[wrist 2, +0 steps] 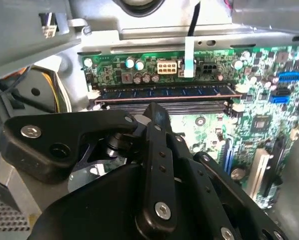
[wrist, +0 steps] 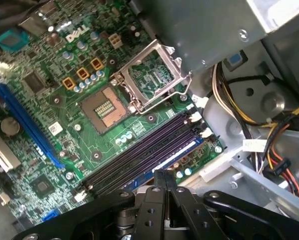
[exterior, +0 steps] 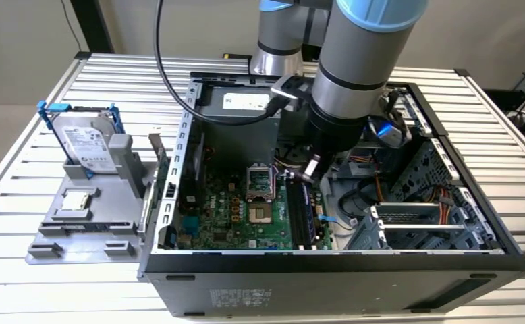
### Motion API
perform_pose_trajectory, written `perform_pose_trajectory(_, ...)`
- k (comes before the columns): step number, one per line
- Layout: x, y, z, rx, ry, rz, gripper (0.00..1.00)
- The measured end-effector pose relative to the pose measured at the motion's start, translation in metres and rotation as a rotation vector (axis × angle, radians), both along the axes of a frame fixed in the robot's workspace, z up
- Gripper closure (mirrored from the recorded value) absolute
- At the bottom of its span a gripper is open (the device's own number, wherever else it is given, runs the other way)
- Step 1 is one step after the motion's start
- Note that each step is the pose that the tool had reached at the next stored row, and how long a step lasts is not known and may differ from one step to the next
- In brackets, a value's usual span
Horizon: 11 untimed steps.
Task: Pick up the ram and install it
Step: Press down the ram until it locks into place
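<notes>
- Gripper (wrist 2: 157, 114): fingers together with nothing between them. It sits low inside the case (exterior: 335, 263), over the slot bank. In the first wrist view the gripper (wrist: 165, 176) tip hangs just over the ram.
- Ram (wrist 2: 164, 91): off the gripper and already standing upright in the slot nearest the motherboard (exterior: 217, 223) edge, on the drive-cage side. The first wrist view shows the ram (wrist: 162, 162) in that same outermost slot.
- I can't tell whether the fingertip touches the stick's top edge.
- Empty slots (wrist 2: 159, 106) lie just beside the ram, on the socket side.
- End latches (wrist 2: 93, 93): white tabs at both ends of the slots. I can't tell whether they've snapped in.
- Step, my read: pick and insert are done, and this is seating or checking. The closed fingers serve as a pusher, not a grasp.
- Any further press calls for force straight down along the stick's top edge, staying off the neighbouring slots. Both latches need to click shut, and the stick has to sit level end to end.
- CPU socket (wrist: 105, 107): further in toward mid-board, frame flipped open and empty.
- Outside the case, at the table's (exterior: 28, 290) edge on the exterior view's left, a tray (exterior: 82, 236) holds the hard drive (exterior: 87, 145) upright and the processor (exterior: 75, 200) flat. Both are well apart from the gripper.
</notes>
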State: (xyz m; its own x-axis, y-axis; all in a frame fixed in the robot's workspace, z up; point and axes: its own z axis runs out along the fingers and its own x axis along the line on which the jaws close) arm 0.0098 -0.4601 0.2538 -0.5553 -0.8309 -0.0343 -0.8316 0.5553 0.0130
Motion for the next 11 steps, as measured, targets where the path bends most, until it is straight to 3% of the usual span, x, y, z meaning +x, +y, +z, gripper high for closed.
perform_pose_trajectory(11, 0.0000, 0.0000, 0.0000, -0.0001, -0.0083, 0.199, 1.00)
